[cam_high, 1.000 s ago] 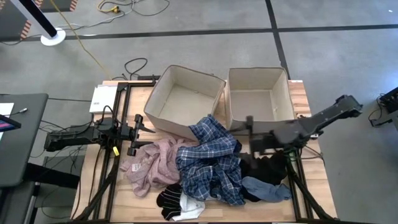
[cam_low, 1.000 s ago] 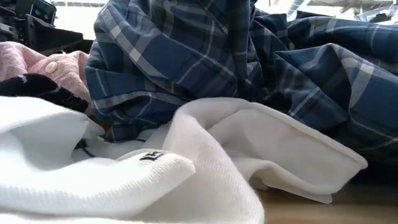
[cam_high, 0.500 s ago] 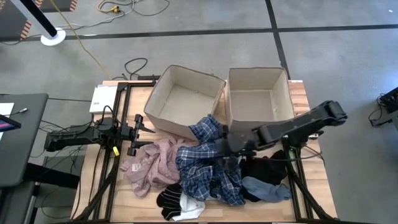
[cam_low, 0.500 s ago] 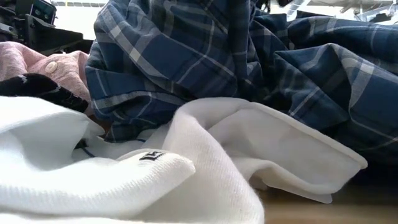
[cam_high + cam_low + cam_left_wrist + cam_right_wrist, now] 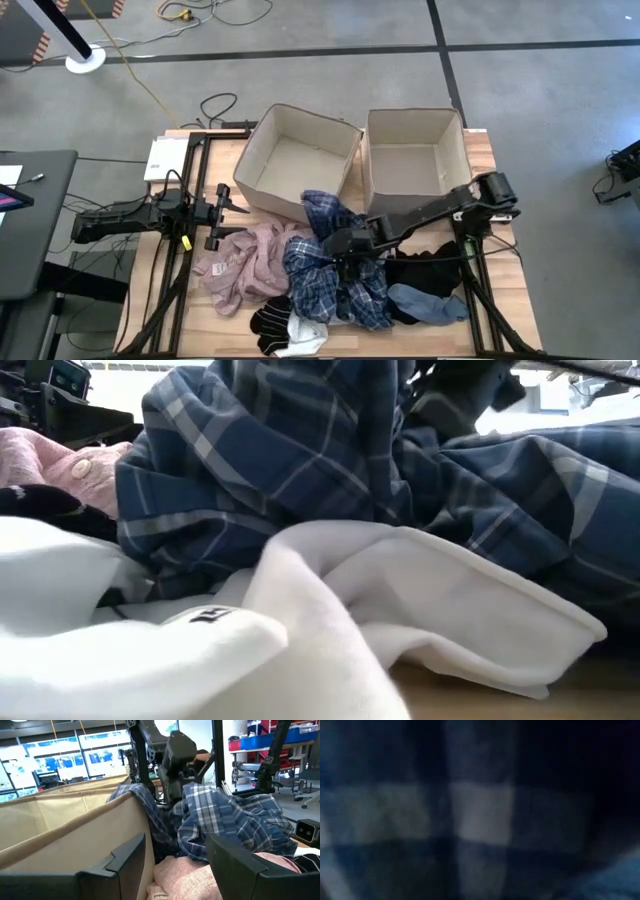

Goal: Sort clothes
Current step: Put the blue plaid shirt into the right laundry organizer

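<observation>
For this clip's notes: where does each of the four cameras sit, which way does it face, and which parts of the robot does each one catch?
High view: overhead, looking straight down on the table, two bins and both arms; right gripper on the plaid shirt.
Low view: table height, facing the shirt behind a white garment; a dark arm part above.
Left wrist view: past the left gripper, open, toward a bin wall, the shirt and the other arm.
Right wrist view: pressed against plaid; no fingers visible.
Shared: all four show the shirt.

No readable text; small dark mark on white garment [image 5: 200,660], too blurred to read.
</observation>
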Tool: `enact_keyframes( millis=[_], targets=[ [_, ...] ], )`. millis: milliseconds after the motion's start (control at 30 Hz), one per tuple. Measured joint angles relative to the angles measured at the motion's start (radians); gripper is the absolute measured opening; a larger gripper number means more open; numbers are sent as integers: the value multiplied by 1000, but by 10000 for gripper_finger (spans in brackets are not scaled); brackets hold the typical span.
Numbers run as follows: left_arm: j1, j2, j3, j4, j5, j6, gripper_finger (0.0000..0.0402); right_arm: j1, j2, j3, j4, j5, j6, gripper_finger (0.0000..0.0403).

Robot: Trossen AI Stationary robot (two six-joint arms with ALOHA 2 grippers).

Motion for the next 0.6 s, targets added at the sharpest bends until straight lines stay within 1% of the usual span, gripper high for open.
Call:
enact_keyframes(
  millis=[100, 233, 333, 467, 500, 533, 600],
  targets=[
    [0, 0, 0, 0, 0, 0, 203, 0, 34, 1, 20, -3, 15, 336],
    [0, 0, 0, 0, 0, 0, 203, 1, 40, 1, 29, -4, 9, 258],
    [0, 0, 0, 0, 0, 0, 203, 1, 25, -1, 30, -5, 5, 180],
    [0, 0, 0, 0, 0, 0, 203, 14, -11, -3, 31, -5, -34, 57],
    [0, 0, 0, 0, 0, 0, 203, 19, -22, -4, 32, -5, -46, 33],
    [0, 0, 0, 0, 0, 0, 203, 23, -36, -4, 33, -4, -54, 24],
    [0, 0, 0, 0, 0, 0, 203, 32, -69, -1, 33, -3, -57, 24]
  ],
)
